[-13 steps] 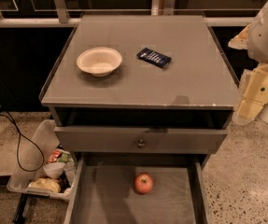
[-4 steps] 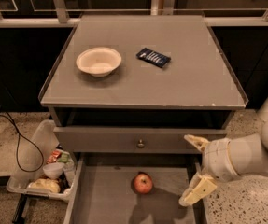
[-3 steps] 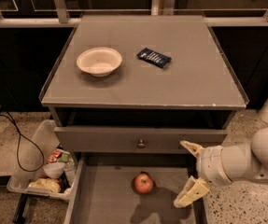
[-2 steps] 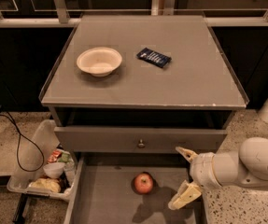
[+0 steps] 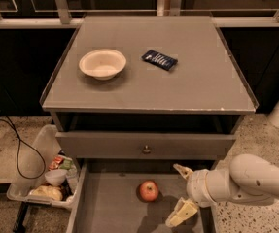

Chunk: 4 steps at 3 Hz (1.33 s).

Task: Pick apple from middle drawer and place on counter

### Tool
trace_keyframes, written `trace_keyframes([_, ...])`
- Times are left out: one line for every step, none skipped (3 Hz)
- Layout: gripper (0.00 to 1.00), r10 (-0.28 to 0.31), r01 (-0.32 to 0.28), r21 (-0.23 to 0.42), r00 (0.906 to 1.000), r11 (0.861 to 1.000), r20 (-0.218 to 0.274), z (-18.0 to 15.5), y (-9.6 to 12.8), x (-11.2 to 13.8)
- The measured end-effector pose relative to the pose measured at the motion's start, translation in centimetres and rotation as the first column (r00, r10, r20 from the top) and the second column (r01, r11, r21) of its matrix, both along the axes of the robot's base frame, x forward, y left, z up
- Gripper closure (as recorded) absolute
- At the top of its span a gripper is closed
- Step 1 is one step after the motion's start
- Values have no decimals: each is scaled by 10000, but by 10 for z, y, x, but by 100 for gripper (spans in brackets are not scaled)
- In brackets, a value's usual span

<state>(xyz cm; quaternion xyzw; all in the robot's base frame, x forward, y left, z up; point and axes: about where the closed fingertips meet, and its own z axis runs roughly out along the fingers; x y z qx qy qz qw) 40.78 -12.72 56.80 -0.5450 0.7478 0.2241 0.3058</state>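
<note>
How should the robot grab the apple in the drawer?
Around its round middle, one finger on each side. The apple sits alone on the flat floor of the middle drawer, with nothing touching it. The open pincer is beside it, on the right of the view, so coming from there, slightly above, probably works best.

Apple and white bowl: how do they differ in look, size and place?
The apple is red and round; the white bowl is pale and open-topped. The apple is smaller than the bowl. The apple lies in the middle drawer; the bowl stands on the counter. Neither is held: the gripper hangs beside the apple, fingers open.
</note>
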Motion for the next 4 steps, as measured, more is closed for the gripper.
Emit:
trace_keyframes([0, -178, 175, -172, 9998, 9997, -133, -49, 8, 0])
trace_keyframes([0, -443, 443, -188, 9990, 9988, 30, -86, 13, 8])
trace_keyframes([0, -743, 741, 64, 9960, 9972, 494, -104, 20, 30])
trace_keyframes([0, -978, 943, 436, 9913, 9946, 877, -115, 26, 55])
